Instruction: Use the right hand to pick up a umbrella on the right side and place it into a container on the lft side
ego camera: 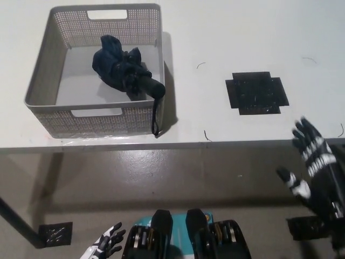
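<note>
Left hand [105, 248]: low at frame bottom, fingers spread, holds nothing.
Right hand [312, 170]: off table edge, fingers apart, empty.
Umbrella [125, 69]: folded, lies inside basket [38, 89]; wrist strap [156, 117] drapes over near wall. Judged light, soft slippery fabric over stiff core; grip mid-bundle, not strap.
Black mat [256, 93]: bare.

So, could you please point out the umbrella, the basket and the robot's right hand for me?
umbrella [123, 69], head view, on the bunched dark canopy.
basket [105, 120], head view, on its near perforated wall.
right hand [314, 162], head view, on the back of the open hand.
</note>
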### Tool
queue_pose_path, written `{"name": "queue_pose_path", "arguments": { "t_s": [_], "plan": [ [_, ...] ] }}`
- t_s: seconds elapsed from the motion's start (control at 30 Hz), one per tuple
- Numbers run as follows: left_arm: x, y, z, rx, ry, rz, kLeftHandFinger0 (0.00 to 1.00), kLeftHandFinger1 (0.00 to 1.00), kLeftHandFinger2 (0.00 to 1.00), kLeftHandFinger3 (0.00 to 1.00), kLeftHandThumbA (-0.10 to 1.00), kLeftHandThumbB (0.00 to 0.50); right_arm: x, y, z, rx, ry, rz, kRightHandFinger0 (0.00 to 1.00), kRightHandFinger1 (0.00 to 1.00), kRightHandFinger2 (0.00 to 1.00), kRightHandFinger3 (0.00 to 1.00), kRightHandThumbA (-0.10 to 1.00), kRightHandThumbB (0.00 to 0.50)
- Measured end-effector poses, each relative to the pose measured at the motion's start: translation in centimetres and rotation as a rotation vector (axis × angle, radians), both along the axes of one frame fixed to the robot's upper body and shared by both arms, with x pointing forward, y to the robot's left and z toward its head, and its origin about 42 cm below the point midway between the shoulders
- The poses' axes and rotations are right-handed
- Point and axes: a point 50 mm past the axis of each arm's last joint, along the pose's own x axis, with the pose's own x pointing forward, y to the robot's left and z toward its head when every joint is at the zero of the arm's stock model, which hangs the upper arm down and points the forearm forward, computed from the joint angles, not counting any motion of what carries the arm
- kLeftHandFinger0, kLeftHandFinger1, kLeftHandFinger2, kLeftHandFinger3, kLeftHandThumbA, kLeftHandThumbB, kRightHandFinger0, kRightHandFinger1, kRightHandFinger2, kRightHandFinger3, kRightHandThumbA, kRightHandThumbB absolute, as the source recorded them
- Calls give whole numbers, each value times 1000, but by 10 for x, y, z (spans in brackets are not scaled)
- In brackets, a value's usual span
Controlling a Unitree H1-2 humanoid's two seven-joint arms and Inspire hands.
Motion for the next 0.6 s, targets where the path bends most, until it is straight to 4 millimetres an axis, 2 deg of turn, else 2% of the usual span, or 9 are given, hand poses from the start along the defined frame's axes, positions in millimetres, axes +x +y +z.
{"name": "queue_pose_path", "arguments": {
  "t_s": [0.13, 0.23, 0.27, 0.3, 0.33, 0.37, 0.5, 0.6],
  "plan": [
    [-1, 1, -1, -4, -1, 9, 1000, 1000, 1000, 1000, 1000, 195, -32, -1, -29, 63, 71, 29, 1000, 1000, 1000, 1000, 1000, 485],
    [-3, 1, -1, -12, -5, 18, 1000, 1000, 1000, 1000, 1000, 205, -52, -3, -68, 108, 188, 33, 1000, 1000, 1000, 1000, 1000, 468],
    [-3, 1, -1, -16, -5, 21, 1000, 1000, 1000, 1000, 1000, 208, -56, -4, -85, 121, 237, 29, 1000, 1000, 1000, 1000, 1000, 496],
    [-3, 1, -1, -18, -5, 23, 1000, 1000, 1000, 1000, 1000, 212, -59, -5, -95, 131, 265, 25, 1000, 1000, 1000, 1000, 1000, 500],
    [-3, 1, -1, -23, -7, 27, 1000, 1000, 1000, 1000, 1000, 207, -63, -4, -112, 149, 314, 21, 1000, 1000, 1000, 1000, 1000, 482],
    [-3, 1, -1, -25, -9, 30, 1000, 1000, 1000, 1000, 1000, 208, -66, -4, -125, 161, 350, 16, 1000, 1000, 1000, 1000, 1000, 433],
    [-2, 3, 0, -40, -20, 57, 1000, 1000, 1000, 1000, 1000, 222, -76, -6, -167, 191, 454, 13, 1000, 1000, 1000, 1000, 1000, 427],
    [0, 4, 2, -46, -28, 71, 1000, 1000, 1000, 1000, 1000, 217, -75, -7, -178, 200, 471, 16, 1000, 1000, 1000, 1000, 1000, 450]
  ]
}}
